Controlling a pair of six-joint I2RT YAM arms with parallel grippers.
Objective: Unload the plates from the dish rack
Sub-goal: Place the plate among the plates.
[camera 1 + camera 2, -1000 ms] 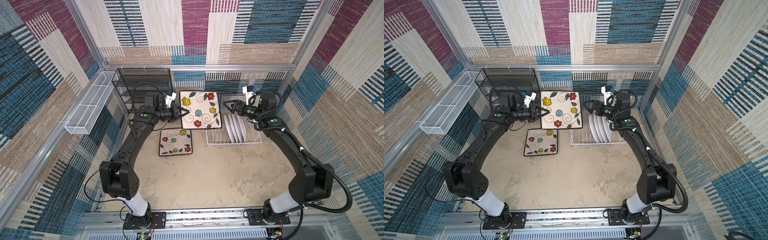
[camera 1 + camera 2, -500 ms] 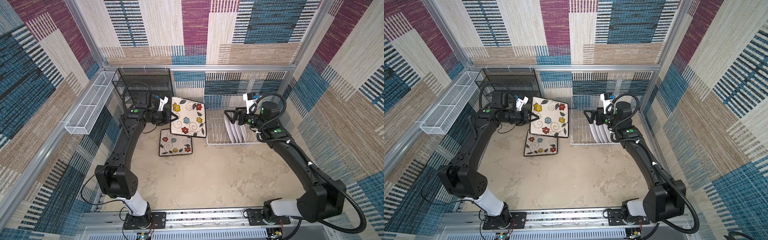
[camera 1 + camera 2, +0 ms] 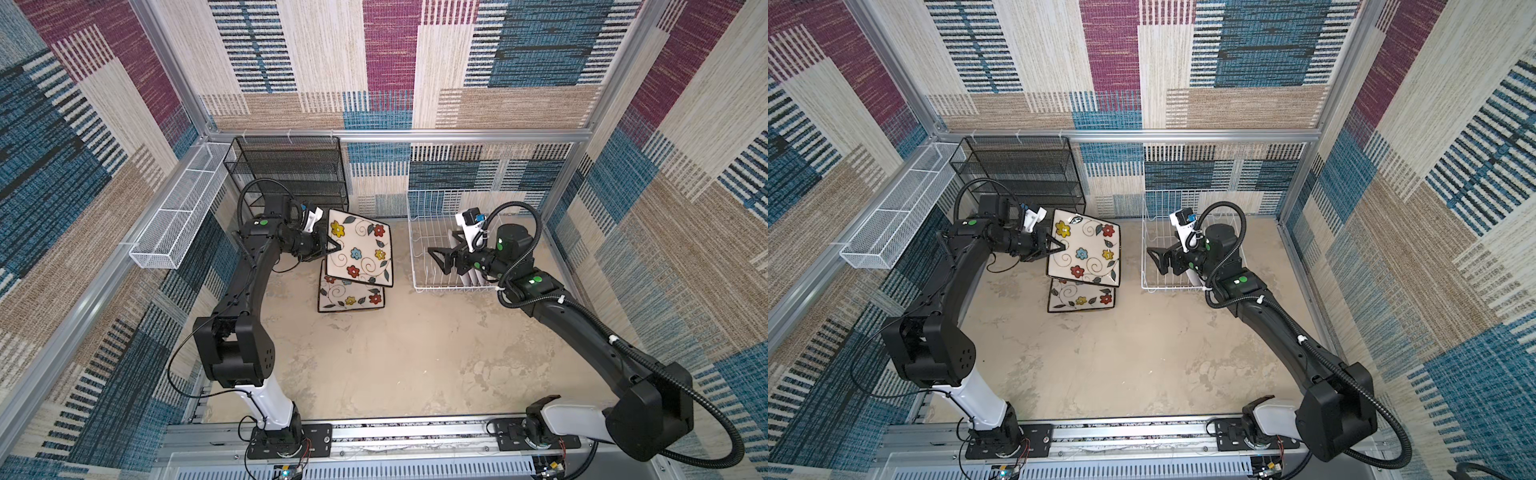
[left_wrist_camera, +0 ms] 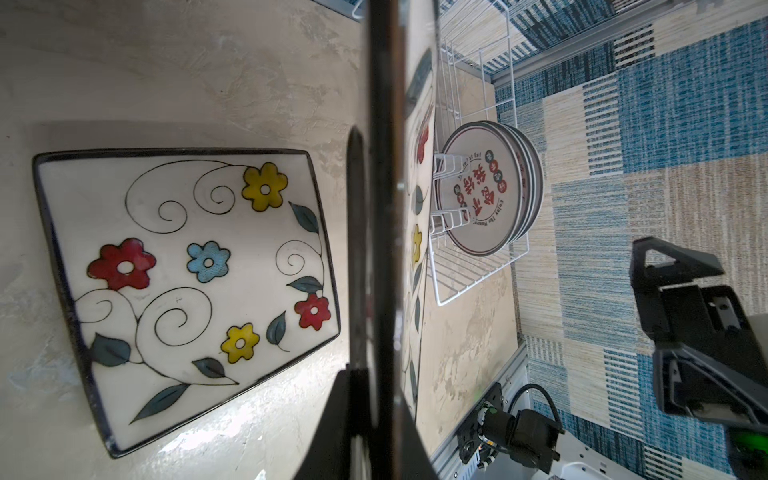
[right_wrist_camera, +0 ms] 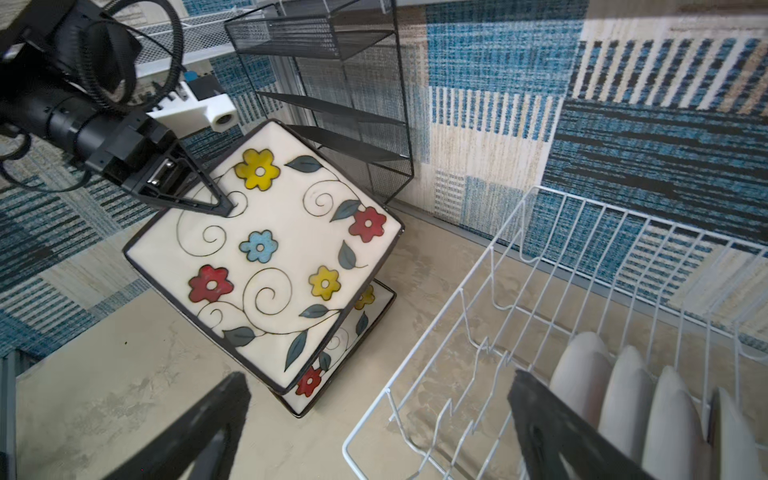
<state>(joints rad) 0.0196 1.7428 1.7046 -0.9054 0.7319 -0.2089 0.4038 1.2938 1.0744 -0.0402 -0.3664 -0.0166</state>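
over the last second the left gripper (image 3: 334, 249) had carried the square flowered plate (image 3: 359, 253) away from the dish rack (image 3: 453, 287), out from in front of the back wall and down towards the table (image 3: 395, 353). it was clamped narrow on the plate's edge, on the side towards the black mesh shelf (image 3: 291, 166). the plate hung tilted, face up. its low near edge overlapped the second square plate (image 3: 351, 297), which already lay flat on the table just beside the rack. whether the two plates touched could not be told from either wrist view

the right gripper (image 3: 442, 249) had changed as well. a second earlier it was raised over the rack, and now it sat lower, still above the rack's wires, jaws spread wide and holding nothing. the right wrist view showed one finger close above the round plates (image 5: 623, 399)

those round plates stood upright on edge between the tines at the end of the rack nearest the right arm, several packed together. the rest of the rack was bare wire

this probably meant the square plates were all but dealt with: one down, one about to be stacked on it. the round ones had not been started. the likely next moves were to lower and level the held plate before letting go, so it would not slide off its twin, and then to close the right jaws on the nearest round plate's rim
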